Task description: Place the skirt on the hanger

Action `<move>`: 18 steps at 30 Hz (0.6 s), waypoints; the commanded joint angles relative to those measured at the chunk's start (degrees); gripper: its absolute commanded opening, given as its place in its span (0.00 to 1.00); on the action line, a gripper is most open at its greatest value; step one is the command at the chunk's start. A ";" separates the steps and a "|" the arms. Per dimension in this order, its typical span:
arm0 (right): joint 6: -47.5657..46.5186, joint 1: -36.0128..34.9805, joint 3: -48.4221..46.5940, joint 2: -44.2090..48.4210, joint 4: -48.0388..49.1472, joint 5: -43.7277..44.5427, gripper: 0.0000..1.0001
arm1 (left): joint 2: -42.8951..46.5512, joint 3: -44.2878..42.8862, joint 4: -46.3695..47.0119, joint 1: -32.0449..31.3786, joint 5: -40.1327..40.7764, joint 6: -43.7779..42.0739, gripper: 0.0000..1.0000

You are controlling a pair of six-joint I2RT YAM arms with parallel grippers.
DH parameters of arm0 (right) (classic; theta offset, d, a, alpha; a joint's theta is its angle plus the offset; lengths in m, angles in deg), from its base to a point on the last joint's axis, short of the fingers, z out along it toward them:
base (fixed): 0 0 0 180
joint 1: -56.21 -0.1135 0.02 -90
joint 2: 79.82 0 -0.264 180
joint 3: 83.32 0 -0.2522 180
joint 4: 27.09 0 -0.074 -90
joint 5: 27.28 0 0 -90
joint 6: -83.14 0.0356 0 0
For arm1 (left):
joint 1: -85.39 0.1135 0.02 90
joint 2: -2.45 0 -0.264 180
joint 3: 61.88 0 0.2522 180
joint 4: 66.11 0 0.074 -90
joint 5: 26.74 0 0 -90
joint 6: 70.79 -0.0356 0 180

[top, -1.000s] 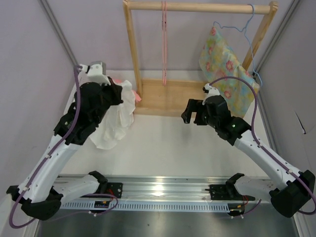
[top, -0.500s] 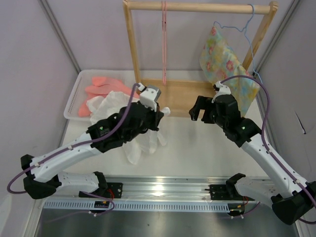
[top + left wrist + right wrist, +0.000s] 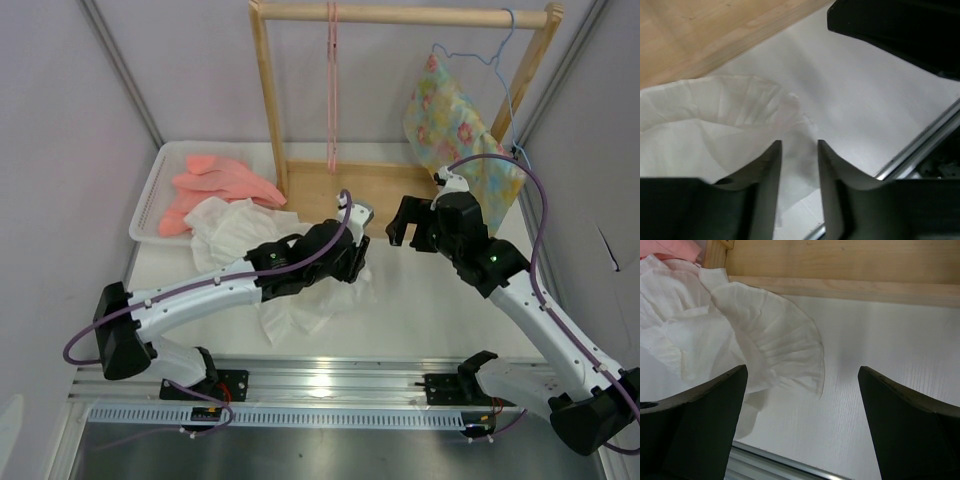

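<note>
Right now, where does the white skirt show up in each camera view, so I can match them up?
Top external: skirt left of centre, spreading from the tray toward the middle of the table.
Left wrist: skirt at lower left, running in between the fingers.
Right wrist: skirt at upper left.
Shared landmark: the wooden rack base, just beyond the skirt in all three.

text: none legible | labels: none | brands: none | numbers: none | signs: none
</note>
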 commanded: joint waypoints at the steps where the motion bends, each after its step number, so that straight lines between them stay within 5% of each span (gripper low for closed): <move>1: 0.11 0.29 -0.69 0.64 0.19 1.15 0.99 | 2.13 0.70 2.63 0.20 2.54 0.66 0.45; 11: 1.95 -6.29 -0.42 -6.28 4.75 -1.57 1.00 | 24.80 12.13 -8.43 18.03 20.91 17.16 0.55; 18: 2.65 -12.63 -4.38 -15.08 7.04 -2.18 0.99 | 27.54 19.08 -10.21 38.15 14.69 19.56 0.55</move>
